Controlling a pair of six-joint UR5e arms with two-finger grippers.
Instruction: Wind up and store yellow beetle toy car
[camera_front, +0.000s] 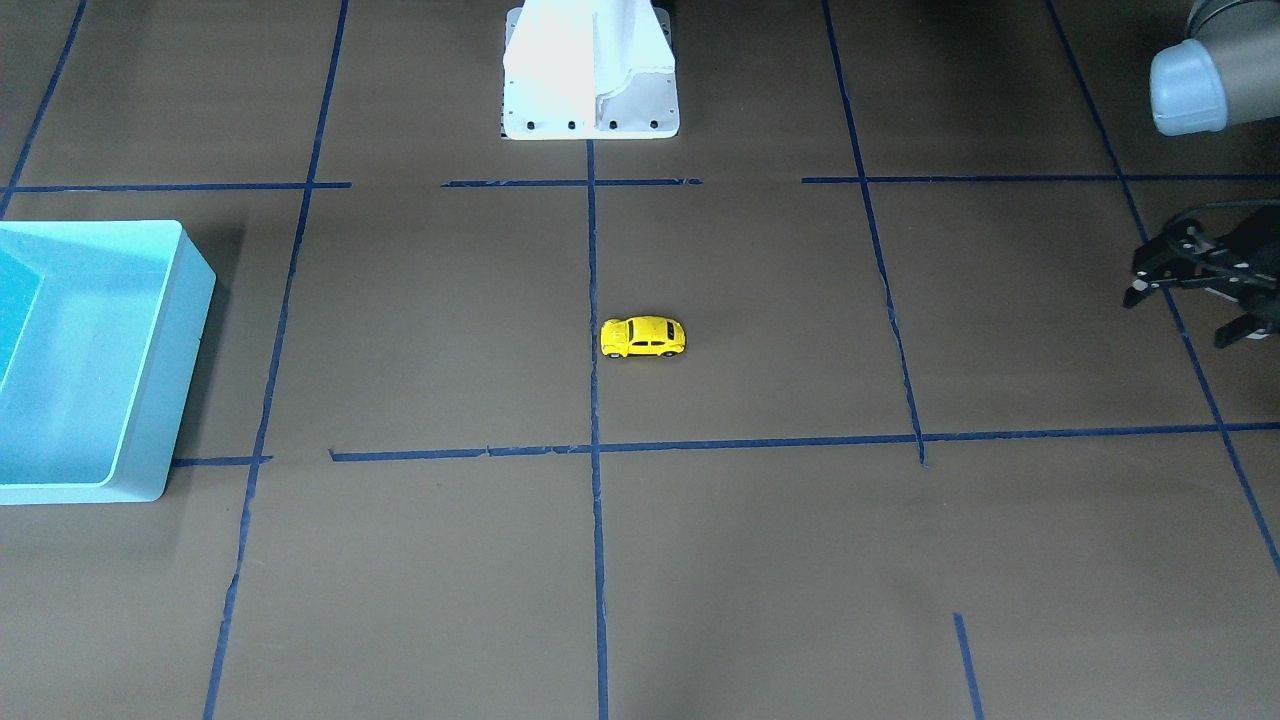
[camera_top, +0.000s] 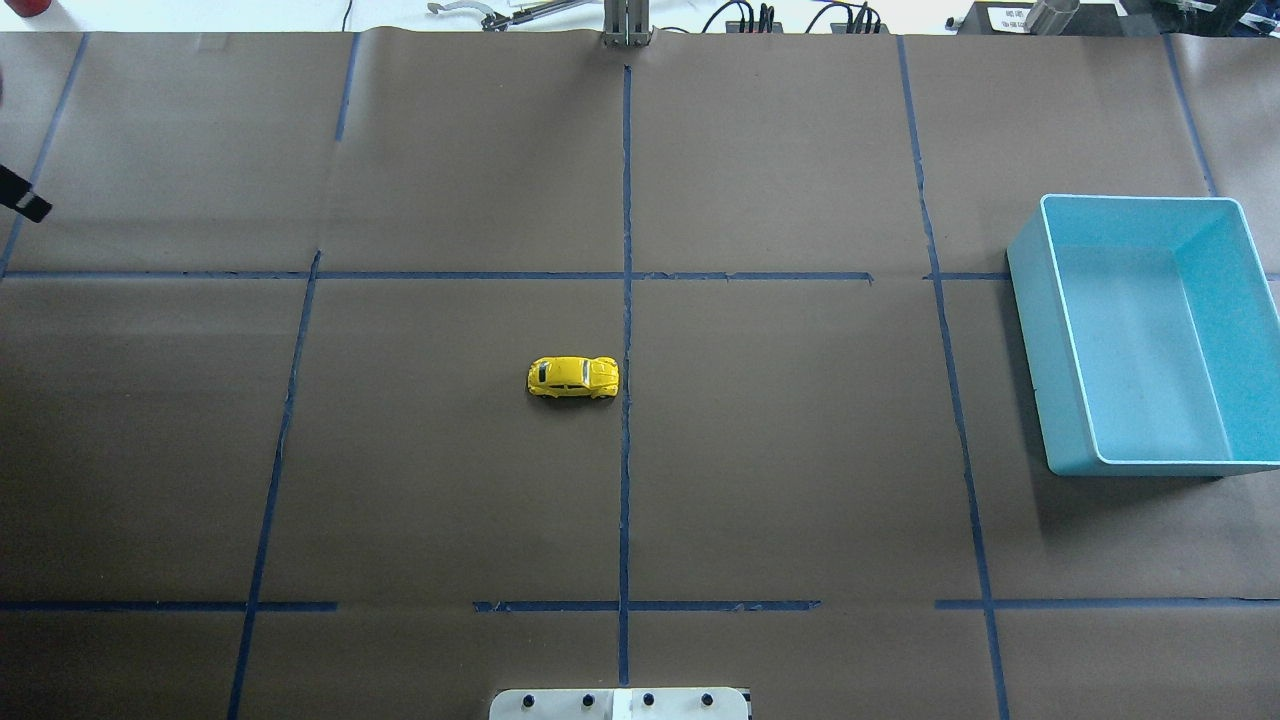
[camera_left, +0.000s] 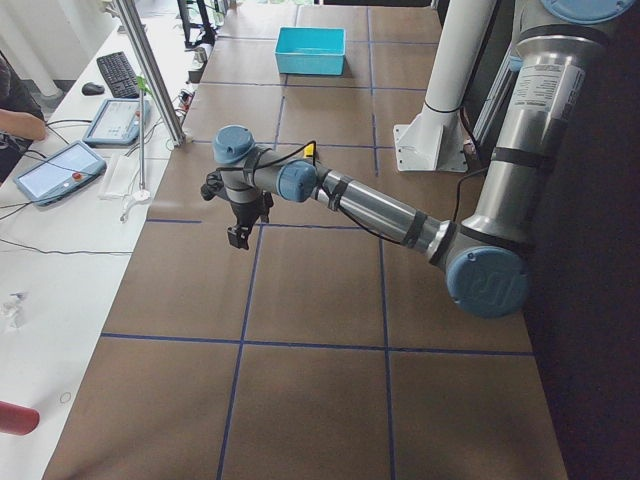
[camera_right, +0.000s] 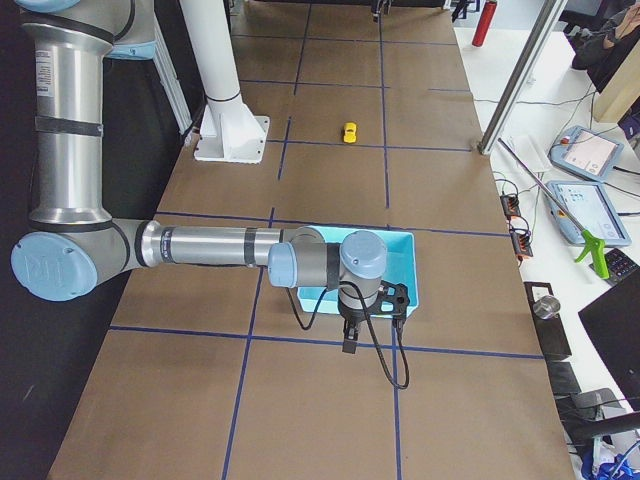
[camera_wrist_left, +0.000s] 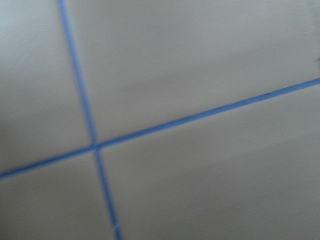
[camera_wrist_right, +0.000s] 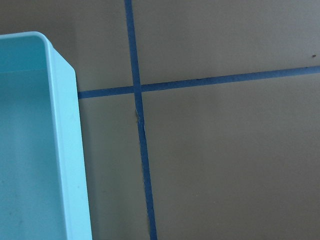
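Two grippers hang over the table, neither near the toy. The left gripper (camera_front: 1178, 318) hovers above the brown paper at the table's end on the robot's left, its black fingers (camera_front: 1140, 290) spread wide with nothing between them. Its wrist camera sees only blurred paper and a crossing of blue tape lines (camera_wrist_left: 95, 146). The right gripper (camera_right: 350, 340) points down just beside the light blue bin (camera_right: 395, 240), at the bin's side farthest from the car. Its jaws are wide open. Its wrist camera looks onto one bin corner (camera_wrist_right: 62, 100) and another tape crossing.

The yellow beetle toy car (camera_top: 573, 377) stands on its wheels at the table's middle, just beside the central tape line (camera_top: 625, 470) on the robot's left of it, well apart from both grippers and from the bin (camera_top: 1062, 340). The bin sits far off on the robot's right.
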